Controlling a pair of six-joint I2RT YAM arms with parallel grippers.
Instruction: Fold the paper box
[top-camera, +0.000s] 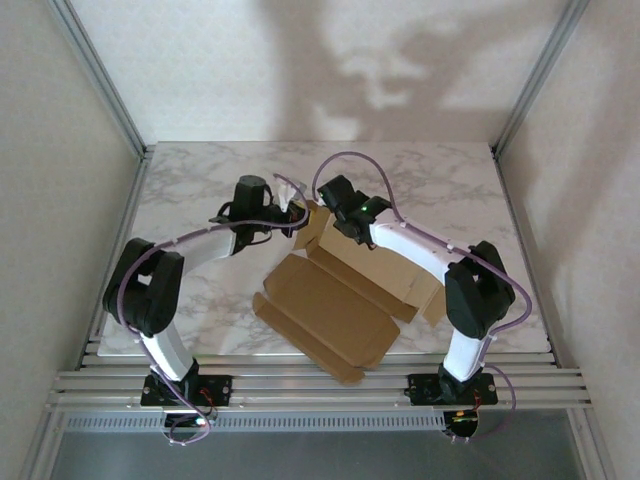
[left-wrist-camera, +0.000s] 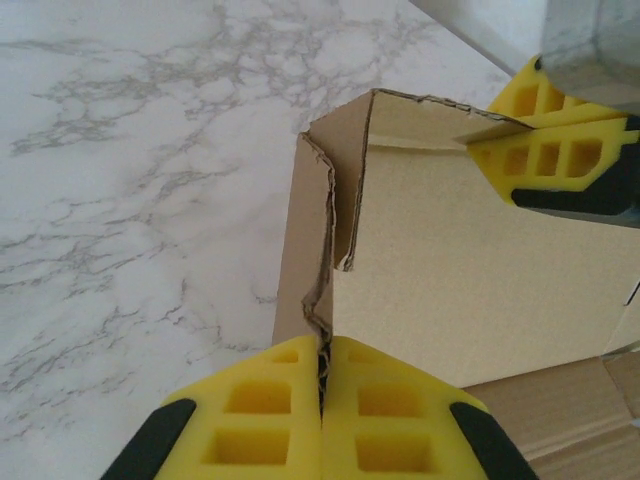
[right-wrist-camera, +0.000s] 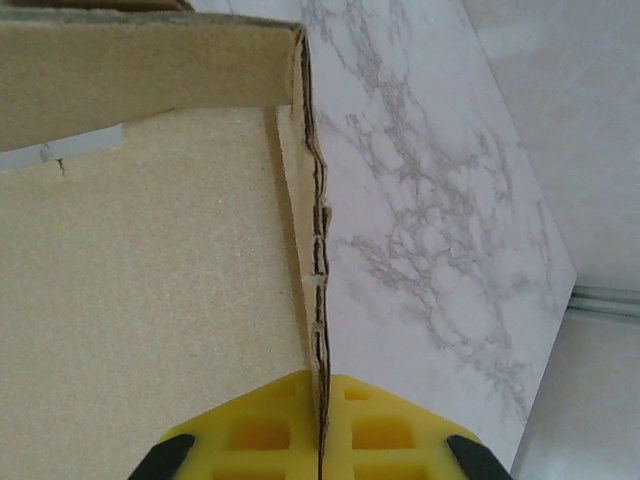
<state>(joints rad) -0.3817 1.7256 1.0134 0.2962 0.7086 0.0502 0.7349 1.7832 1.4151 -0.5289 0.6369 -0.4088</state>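
The paper box (top-camera: 335, 300) is brown die-cut cardboard, partly folded, lying across the middle and near part of the marble table (top-camera: 200, 180). My left gripper (top-camera: 290, 212) is shut on the edge of an upright side wall (left-wrist-camera: 305, 250) at the box's far left corner; its yellow fingers (left-wrist-camera: 250, 410) pinch the doubled cardboard edge. My right gripper (top-camera: 335, 212) is shut on the neighbouring upright wall (right-wrist-camera: 318, 300), its yellow fingers (right-wrist-camera: 385, 425) clamping the layered edge. In the left wrist view the right gripper's yellow fingers (left-wrist-camera: 550, 155) show at the upper right, over the box's inner panel (left-wrist-camera: 470, 280).
Marble tabletop (left-wrist-camera: 130, 200) stretches to the left of and behind the box. The box's near flap (top-camera: 345, 370) reaches the table's front edge by the aluminium rail (top-camera: 320, 385). Frame posts (top-camera: 100, 80) and white walls enclose the table on both sides.
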